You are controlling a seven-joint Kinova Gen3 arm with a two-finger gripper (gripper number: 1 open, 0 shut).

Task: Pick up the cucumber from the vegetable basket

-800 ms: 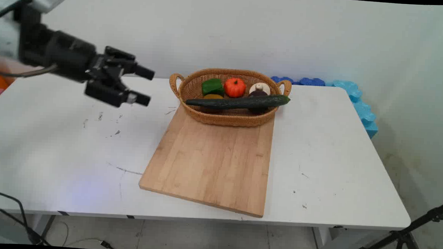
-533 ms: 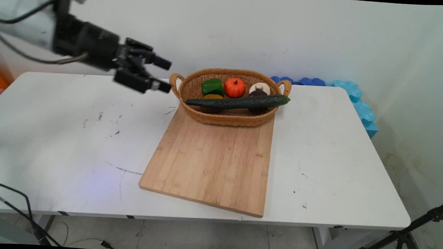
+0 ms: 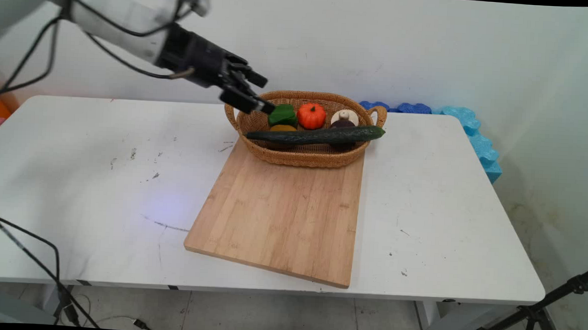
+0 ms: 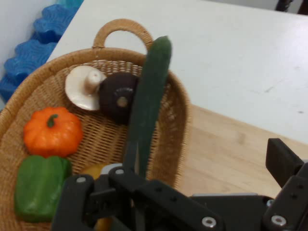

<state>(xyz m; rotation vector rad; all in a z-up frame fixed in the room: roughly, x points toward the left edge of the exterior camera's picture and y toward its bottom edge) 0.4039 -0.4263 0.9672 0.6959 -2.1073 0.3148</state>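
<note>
While the arm (image 3: pixel 116 12) reaches in from upper left, the gripper (image 3: pixel 263 93) hangs over the basket's (image 3: pixel 299 158) left end, fingers spread apart, nothing between them. Lower fingertip is just beside the green pepper (image 3: pixel 282 114); cannot tell if touching. Basket sits near the table's (image 3: pixel 71 183) far edge, on the far end of the board (image 3: pixel 281 214). Inside, left to right: pepper, a yellow thing (image 3: pixel 282 128) mostly hidden under the cucumber (image 3: pixel 315 134), pumpkin (image 3: pixel 311 115), white mushroom (image 3: pixel 345 116) with a dark round thing (image 3: pixel 342 123) in front of it. Cucumber lies lengthwise across the basket, right tip resting over the rim by the right handle. Hand view: cucumber (image 4: pixel 147 108) runs over the rim, pumpkin (image 4: pixel 52 131) and pepper (image 4: pixel 39 185) at left. Blue foam (image 3: pixel 471 134) lies past the table's far right corner.
</note>
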